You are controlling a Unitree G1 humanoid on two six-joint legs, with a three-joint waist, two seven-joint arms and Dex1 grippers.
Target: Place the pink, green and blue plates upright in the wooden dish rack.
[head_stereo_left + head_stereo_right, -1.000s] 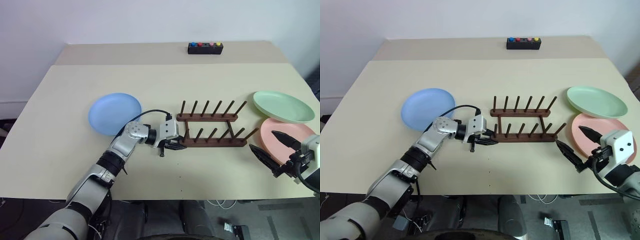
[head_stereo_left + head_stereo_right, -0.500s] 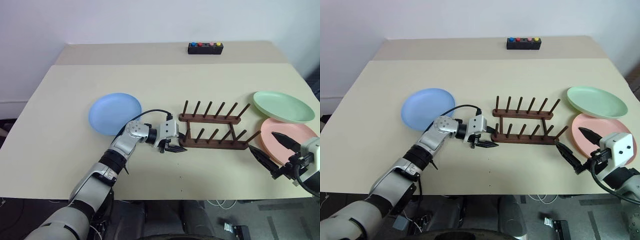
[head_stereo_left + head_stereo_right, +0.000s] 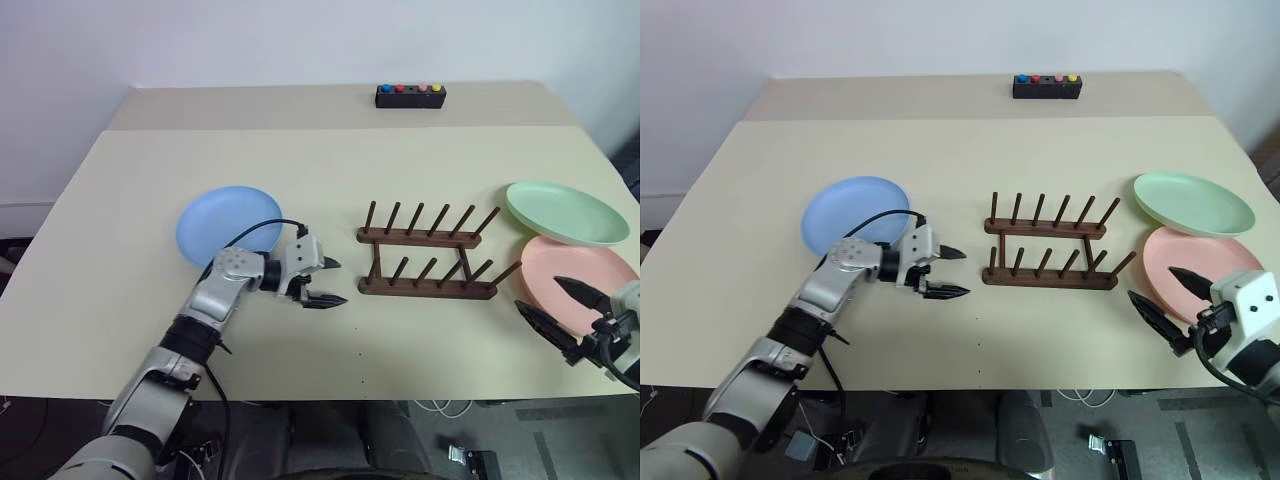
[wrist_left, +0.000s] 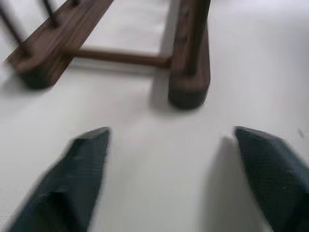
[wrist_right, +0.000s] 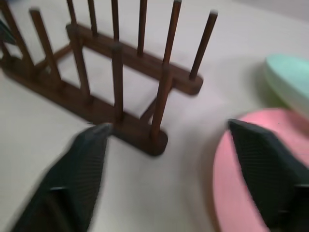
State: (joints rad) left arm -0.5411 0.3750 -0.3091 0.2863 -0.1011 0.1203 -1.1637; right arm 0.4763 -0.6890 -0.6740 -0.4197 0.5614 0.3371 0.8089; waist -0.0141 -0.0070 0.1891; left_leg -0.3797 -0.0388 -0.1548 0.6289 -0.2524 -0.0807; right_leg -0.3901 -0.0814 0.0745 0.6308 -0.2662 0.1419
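Blue plate point(image 3: 229, 225) flat on table point(image 3: 120, 260) at left. Left gripper point(image 3: 325, 281) beside it, fingers spread, empty, short of the wooden rack point(image 3: 430, 255), which stands mid-table, no plates in it. Green plate point(image 3: 565, 212) and pink plate point(image 3: 572, 282) lie flat at right. Right gripper point(image 3: 565, 309) spread, empty, at pink plate's near edge.

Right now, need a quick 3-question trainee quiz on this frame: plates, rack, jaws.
1. True or false: a plate already stands in the wooden dish rack.
2. Which plate lies nearest the left gripper? A pink B green C blue
3. Fill in: the right gripper hovers over the near edge of the ___ plate.

Key: 1 false, the rack is empty. 2 C, the blue plate. 3 pink; the pink plate lies flat beside the green plate. Both grippers' jaws are open.
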